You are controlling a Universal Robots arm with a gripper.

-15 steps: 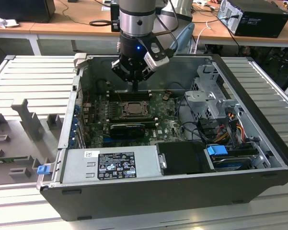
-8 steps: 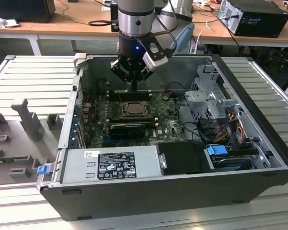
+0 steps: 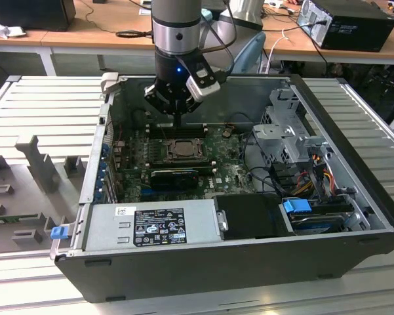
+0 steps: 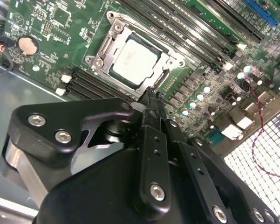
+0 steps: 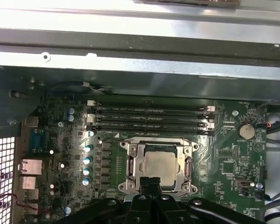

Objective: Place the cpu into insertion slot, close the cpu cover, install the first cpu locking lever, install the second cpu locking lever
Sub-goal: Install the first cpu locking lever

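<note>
Gripper [image 4: 152, 97] is hanging pinched together, empty, just beside the cpu cover [image 4: 114, 33]. Any misalignment here is risking gouging the motherboard [image 4: 46, 60], I reckon.

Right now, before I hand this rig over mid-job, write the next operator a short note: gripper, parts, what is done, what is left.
Gripper: shut, with its tips hovering over the insertion slot area. Nothing is pinched between them.
Cpu: lies flat in the slot, pale face up.
Cpu cover: lowered, its frame lying around the cpu.
Done: cpu placed, cover closed.
Left: the two locking levers. I cannot make out whether either is latched, so check both.
</note>
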